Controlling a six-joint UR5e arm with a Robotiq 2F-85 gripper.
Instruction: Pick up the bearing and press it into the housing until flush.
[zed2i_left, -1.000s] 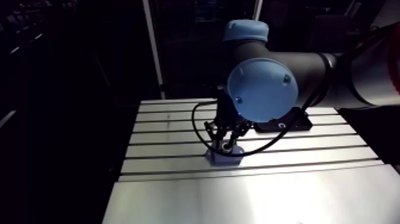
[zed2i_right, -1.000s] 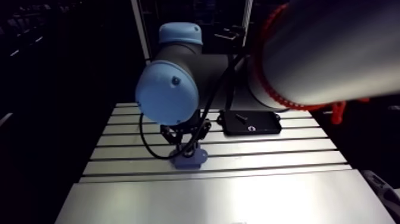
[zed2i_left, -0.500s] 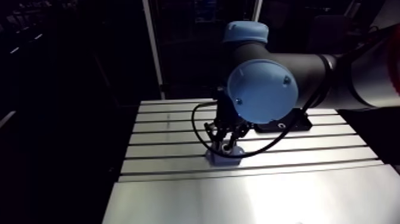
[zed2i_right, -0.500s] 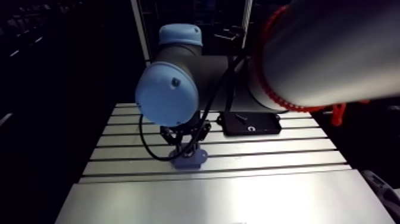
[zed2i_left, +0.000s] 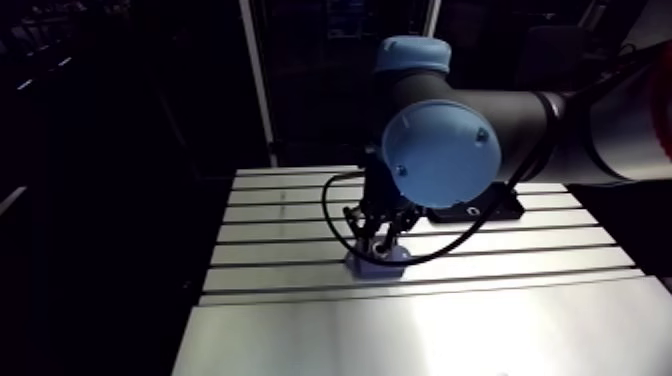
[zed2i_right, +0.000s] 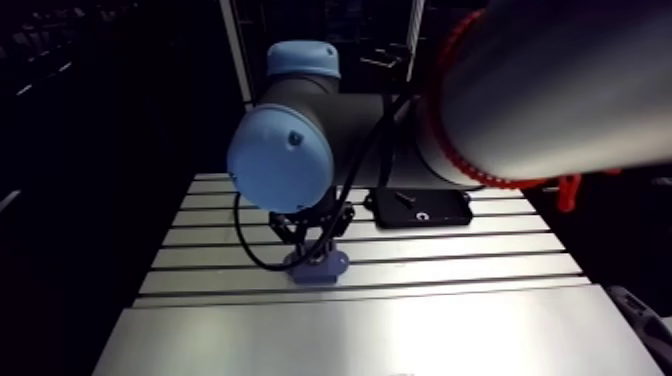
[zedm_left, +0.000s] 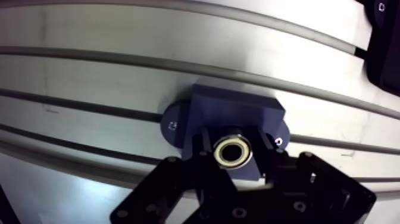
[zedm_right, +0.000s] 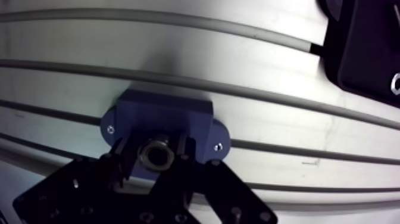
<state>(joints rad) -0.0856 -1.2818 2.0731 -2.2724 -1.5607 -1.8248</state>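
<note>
Slotted silver alu tabletop (zed2i_right: 400, 335), w/ dark grooves running across it, carries everything. The grey robot arm w/ light-blue joint caps (zed2i_left: 440, 150) comes down over the tabletop's middle grooves.

Black rectangular shallow tray (zed2i_right: 420, 207) lies flat on the tabletop, beyond the work spot & off to one side. It's well apart from the housing, w/ a couple of small bits inside, too small to identify.

Dark-blue blocky housing on an oval flange base (zedm_left: 238, 113) sits flat on the tabletop, straddling one groove. The flange has a small hole at each end. In the arm view the housing shows as a pale-blue lump directly under the wrist.

Black two-finger end effector (zedm_right: 153, 156) stands straight above the housing, fingers (zedm_right: 123, 156) down on either side of the block's top face. They're pinching the bearing: one finger tight against each side of it, no clear gap.

Small ring-shaped metal bearing (zedm_left: 233, 152) has a bright silvery outer race, a brassy-gold inner band & a dark bore in the centre. It looks clean, round & level, axis vertical. It sits btwn the fingers, at the housing's top opening, near the block's edge closest to the end effector. Can't tell how deep it's seated or whether it's flush.
</note>
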